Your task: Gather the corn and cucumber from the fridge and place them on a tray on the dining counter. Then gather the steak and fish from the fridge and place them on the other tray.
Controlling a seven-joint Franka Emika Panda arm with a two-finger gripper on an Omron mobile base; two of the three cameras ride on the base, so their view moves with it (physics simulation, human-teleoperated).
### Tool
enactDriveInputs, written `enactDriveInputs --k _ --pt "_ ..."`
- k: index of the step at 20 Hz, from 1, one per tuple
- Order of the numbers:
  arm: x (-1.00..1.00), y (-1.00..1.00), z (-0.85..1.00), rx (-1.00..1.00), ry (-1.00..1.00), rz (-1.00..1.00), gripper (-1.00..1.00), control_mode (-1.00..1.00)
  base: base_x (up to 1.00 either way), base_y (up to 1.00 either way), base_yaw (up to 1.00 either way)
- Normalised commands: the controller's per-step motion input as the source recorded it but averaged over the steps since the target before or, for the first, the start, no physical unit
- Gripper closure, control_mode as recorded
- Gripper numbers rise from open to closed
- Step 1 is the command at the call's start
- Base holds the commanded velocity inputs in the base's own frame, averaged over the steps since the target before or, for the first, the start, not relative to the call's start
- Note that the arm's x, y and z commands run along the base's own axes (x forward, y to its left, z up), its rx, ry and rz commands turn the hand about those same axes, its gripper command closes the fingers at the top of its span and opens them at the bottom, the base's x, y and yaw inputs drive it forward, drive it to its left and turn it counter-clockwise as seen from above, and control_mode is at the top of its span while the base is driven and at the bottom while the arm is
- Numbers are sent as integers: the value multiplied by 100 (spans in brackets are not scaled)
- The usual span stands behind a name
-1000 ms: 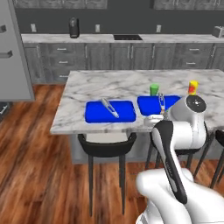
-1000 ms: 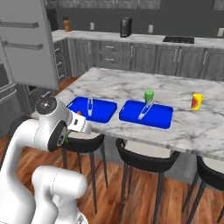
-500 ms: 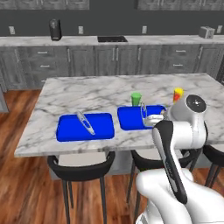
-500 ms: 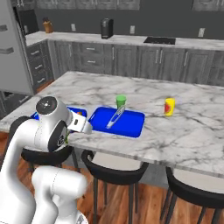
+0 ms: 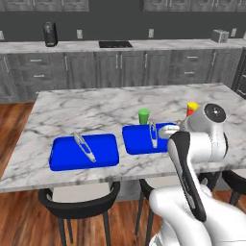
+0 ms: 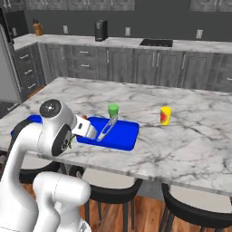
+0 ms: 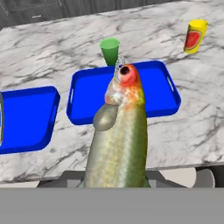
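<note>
Dark grey kitchen cabinets are running along the back wall behind the broad white, grey-veined marble counter (image 5: 120, 103), where two shallow bright-blue rectangular trays are lying side by side. In the hand view the jaws are gripping a long olive-and-silver fish with a reddish head (image 7: 120, 135) by its tail end, the body pointing toward twelve o'clock over the nearer blue tray (image 7: 157, 103); the second blue tray (image 7: 26, 118) is sitting at nine o'clock. In the left base view a slim silvery utensil (image 5: 153, 133) is lying in the tray (image 5: 144, 141) just beside the arm, and another (image 5: 84, 146) is resting in the tray (image 5: 84, 153) at its nine o'clock. A small green cup (image 7: 110, 49) is standing just beyond the near tray's far rim, and a yellow can with a red label (image 7: 194, 36) is sitting at two o'clock, well apart. My judgement is that the fish is being carried to a tray, and the risks are slipping from so far back a grip, landing across the rim, or nudging the green cup if released too far forward. The fingertips are being hidden beneath the fish's body. No corn, cucumber or steak can be made out on either tray, so I cannot tell which tray is the right one for the fish.
</note>
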Motion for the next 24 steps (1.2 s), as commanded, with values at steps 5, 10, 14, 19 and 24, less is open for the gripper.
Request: enactDriveInputs --k 5,10,14,19,24 --pt "100 -27 0 10 11 -14 100 -100 0 0 0" --pt "100 -26 -21 5 16 -11 100 -100 0 0 0" --pt "100 -31 -40 1 13 -4 100 -100 0 0 0" --pt "52 -35 -54 0 8 0 100 -100 0 0 0" --pt "56 -14 -45 0 22 0 100 -100 0 0 0"
